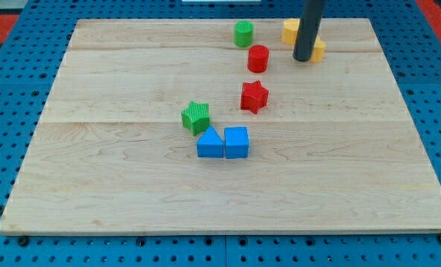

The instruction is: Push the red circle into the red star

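Observation:
The red circle (258,58) stands on the wooden board near the view's top, right of centre. The red star (255,96) lies just below it, a small gap apart. My tip (304,58) is the lower end of a dark rod coming down from the view's top. It sits to the right of the red circle, about level with it and apart from it. It stands between two yellow blocks.
A green circle (243,34) is above-left of the red circle. A yellow block (291,30) is left of the rod and another yellow block (318,49) is partly hidden behind it. A green star (196,116), blue triangle (210,143) and blue cube (237,142) cluster mid-board.

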Controlling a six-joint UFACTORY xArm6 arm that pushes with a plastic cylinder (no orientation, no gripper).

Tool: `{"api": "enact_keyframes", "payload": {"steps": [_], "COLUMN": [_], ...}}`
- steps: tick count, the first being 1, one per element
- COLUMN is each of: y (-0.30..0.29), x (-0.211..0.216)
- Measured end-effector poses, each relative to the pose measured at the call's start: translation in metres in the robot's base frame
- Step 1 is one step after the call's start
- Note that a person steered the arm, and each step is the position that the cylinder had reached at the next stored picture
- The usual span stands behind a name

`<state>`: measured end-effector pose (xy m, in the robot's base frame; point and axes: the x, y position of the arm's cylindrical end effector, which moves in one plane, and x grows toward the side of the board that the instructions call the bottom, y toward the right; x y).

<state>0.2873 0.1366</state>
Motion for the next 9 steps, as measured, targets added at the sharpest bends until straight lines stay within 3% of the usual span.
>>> {"api": "enact_keyframes", "payload": {"steps": [2,3,6,8,9], "y": [0.032,0.013,-0.173,-0.102,-0.068], "x": [0.004,0.013,-0.014,0.005,0.035]}}
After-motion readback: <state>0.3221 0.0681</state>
